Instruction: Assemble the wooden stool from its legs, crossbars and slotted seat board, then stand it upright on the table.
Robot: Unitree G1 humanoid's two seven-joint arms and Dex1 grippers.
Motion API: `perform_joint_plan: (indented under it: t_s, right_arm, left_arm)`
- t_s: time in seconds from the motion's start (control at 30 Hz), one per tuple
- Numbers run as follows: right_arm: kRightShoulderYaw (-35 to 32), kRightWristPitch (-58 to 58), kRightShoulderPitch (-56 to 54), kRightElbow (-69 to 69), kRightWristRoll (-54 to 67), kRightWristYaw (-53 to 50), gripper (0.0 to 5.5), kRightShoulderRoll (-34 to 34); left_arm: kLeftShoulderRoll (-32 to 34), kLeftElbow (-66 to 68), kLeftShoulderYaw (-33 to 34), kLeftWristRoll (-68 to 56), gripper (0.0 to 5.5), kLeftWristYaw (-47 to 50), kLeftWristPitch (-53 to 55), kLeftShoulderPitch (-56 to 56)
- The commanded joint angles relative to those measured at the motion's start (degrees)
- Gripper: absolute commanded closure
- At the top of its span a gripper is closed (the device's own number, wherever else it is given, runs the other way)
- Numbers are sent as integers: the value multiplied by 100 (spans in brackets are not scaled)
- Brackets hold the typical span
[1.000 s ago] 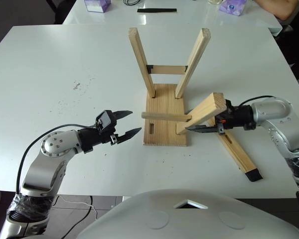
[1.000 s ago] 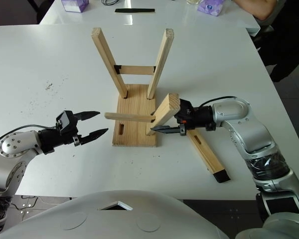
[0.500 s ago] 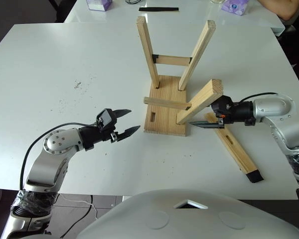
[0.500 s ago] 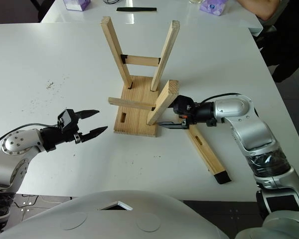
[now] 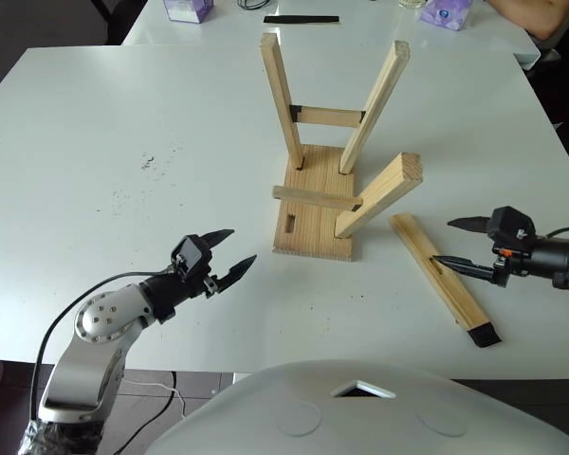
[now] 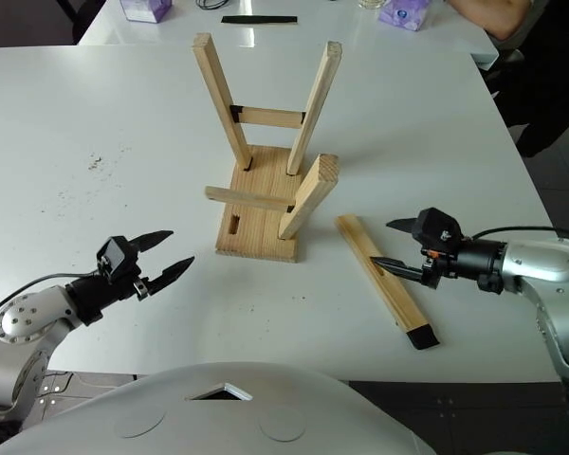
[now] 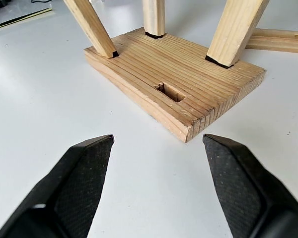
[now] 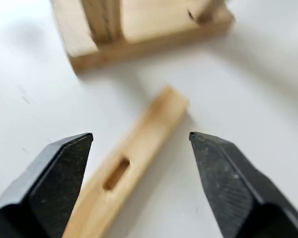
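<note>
1. We see the pale, rectangular, slotted wooden seat board (image 5: 308, 232) lying flat on the white tabletop (image 5: 123, 123).
2. Two square wooden legs (image 5: 283, 100) stand in its far slots, joined by a short wooden crossbar (image 5: 330, 116).
3. A third wooden leg (image 5: 379, 195) leans in the near right slot, and a second crossbar (image 5: 315, 197) sticks out from it towards the left.
4. The near left slot (image 7: 170, 91) is open.
5. The fourth, black-tipped wooden leg (image 5: 441, 279) lies loose on the tabletop, just right of the board.
6. Our left end effector (image 5: 244, 244) is near the board's near left corner, fingers apart and holding nothing.
7. Our right end effector (image 5: 440, 241) is by the loose leg, fingers spread wide and holding nothing.
</note>
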Motion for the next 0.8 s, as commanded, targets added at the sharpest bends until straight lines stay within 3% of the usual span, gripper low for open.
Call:
perform_joint_plan:
  t_s: [0.03, 0.37, 0.8]
  right_arm:
    - [162, 603, 371, -415, -66, -224, 165, -35]
    - [282, 513, 993, -543, -431, -186, 165, -269]
    - [1190, -568, 151, 1678, -1252, -918, 165, 439]
  left_arm:
    - [-17, -105, -17, 100, 218, 126, 91, 81]
    - [-127, -223, -219, 256, 218, 365, 138, 149]
    - [63, 109, -406, 322, 218, 165, 160, -447]
